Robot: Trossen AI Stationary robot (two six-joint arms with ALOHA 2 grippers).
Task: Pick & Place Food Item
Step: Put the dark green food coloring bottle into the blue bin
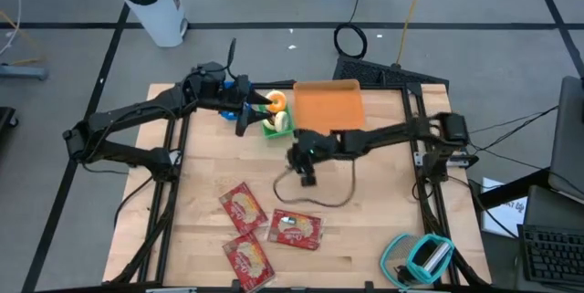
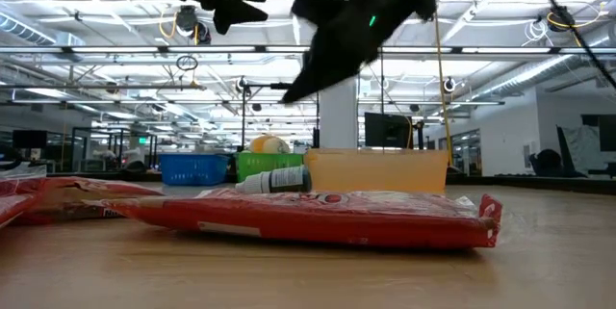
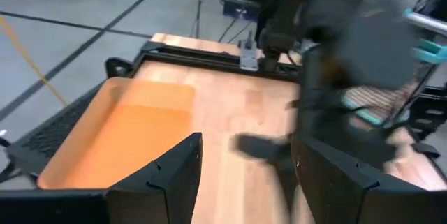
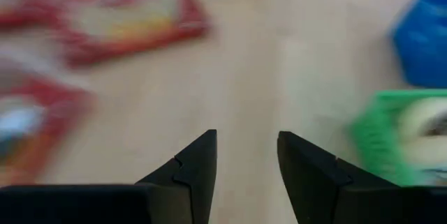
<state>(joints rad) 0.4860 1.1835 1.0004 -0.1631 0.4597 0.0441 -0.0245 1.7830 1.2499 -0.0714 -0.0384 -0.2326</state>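
From above, you see the wooden table (image 1: 365, 229) with 3 red snack packets (image 1: 272, 231) lying near its front edge, well apart from the orange tray (image 1: 328, 106) at the back. Just beside the tray's left edge sit a green basket (image 1: 276, 124) and a blue basket (image 1: 239, 110), with a yellow-orange food item (image 1: 276, 102) in the green one. The left gripper (image 1: 245, 121) hangs over the green basket. The right gripper (image 1: 306, 176) hovers above bare wood between the tray and the packets, a loose cable (image 1: 315, 197) curling under it. A teal tape dispenser (image 1: 427, 255) rests at the front right corner.

From table height, you look across 1 red packet (image 2: 308, 218) lying flat in front, with another at the left edge. Behind it stand the blue basket (image 2: 193, 168), the green basket (image 2: 268, 165) and the tray (image 2: 380, 170), and a small bottle (image 2: 274, 182) lies on its side. Both arms hang overhead.

Past the left wrist, your left fingers (image 3: 178, 175) stand wide apart with nothing between them, the tray (image 3: 119, 133) beyond.

Past the right wrist, your right fingers (image 4: 199, 165) stand partly apart, gripping nothing, above bare wood; blurred red packets (image 4: 126, 15) lie farther off, the green basket (image 4: 401, 137) to one side.
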